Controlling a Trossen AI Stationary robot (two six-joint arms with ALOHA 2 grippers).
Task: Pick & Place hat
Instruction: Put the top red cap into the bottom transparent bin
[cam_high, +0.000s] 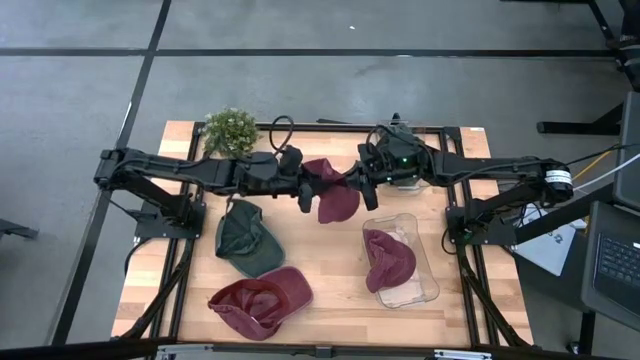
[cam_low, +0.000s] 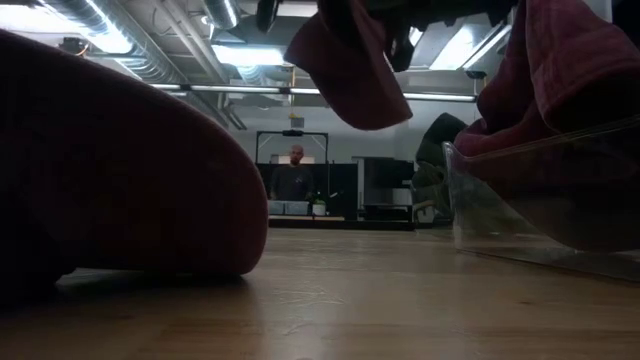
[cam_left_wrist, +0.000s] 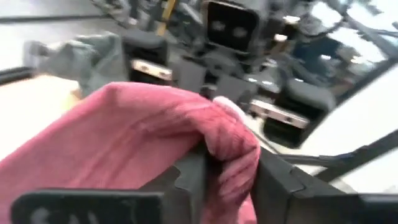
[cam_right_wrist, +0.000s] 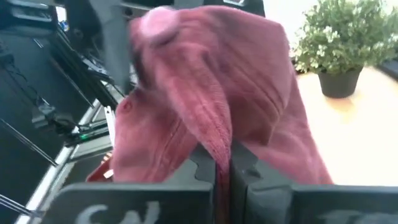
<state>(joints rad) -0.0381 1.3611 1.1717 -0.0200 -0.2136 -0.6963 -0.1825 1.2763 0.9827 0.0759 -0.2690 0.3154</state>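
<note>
A maroon cap (cam_high: 335, 195) hangs in the air over the middle of the table, between both grippers. It shows in the low view as a maroon cap (cam_low: 350, 70) clear of the wood. My left gripper (cam_high: 306, 192) is opening on its left side and my right gripper (cam_high: 362, 186) is shut on its right side. A dark green cap (cam_high: 248, 238) and another maroon cap (cam_high: 262, 300) lie on the table. A third maroon cap (cam_high: 390, 258) sits in a clear tub (cam_high: 428, 290). My left gripper (cam_left_wrist: 227, 186) has a bunched fold of the cap's cloth (cam_left_wrist: 233, 146) between its two fingers, coming level from the table's left. The cap is lifted clear. My right gripper (cam_right_wrist: 222, 180) pinches a thin fold of the cap (cam_right_wrist: 217, 134) between its shut fingers, coming level from the table's right. The cloth drapes to both sides of the fingers.
A small potted plant (cam_high: 231, 130) stands at the far left of the table. The clear tub (cam_low: 540, 200) stands on the right, and the near maroon cap (cam_low: 130, 170) fills the low view's left. Bare wood lies between them.
</note>
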